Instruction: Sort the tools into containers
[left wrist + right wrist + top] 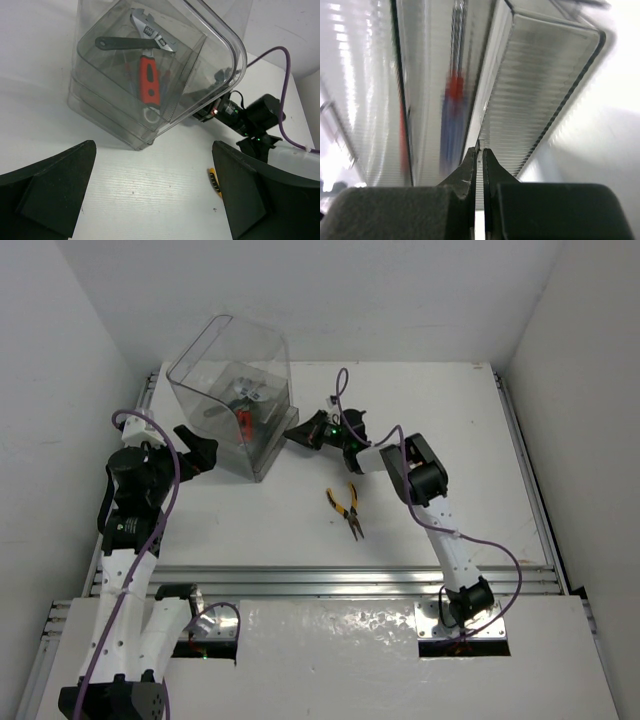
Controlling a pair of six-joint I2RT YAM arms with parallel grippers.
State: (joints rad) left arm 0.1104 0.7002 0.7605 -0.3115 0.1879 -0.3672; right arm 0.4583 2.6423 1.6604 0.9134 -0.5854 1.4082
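The clear smoky container (228,390) stands at the back left. Inside it lie a red-handled silver adjustable wrench (149,80) and a black-handled wrench (125,43). A blue and red screwdriver (452,115) shows blurred through the plastic. Yellow-handled pliers (347,508) lie on the table in front of the container; one handle tip shows in the left wrist view (215,181). My left gripper (197,454) is open and empty beside the container's left front side. My right gripper (300,431) is shut on a thin clear edge of the container (480,150) at its right side.
White walls enclose the table (450,440) on three sides. A metal rail (350,580) runs along the near edge. A purple cable (341,385) loops above my right wrist. The right arm (420,480) reaches across the table's middle.
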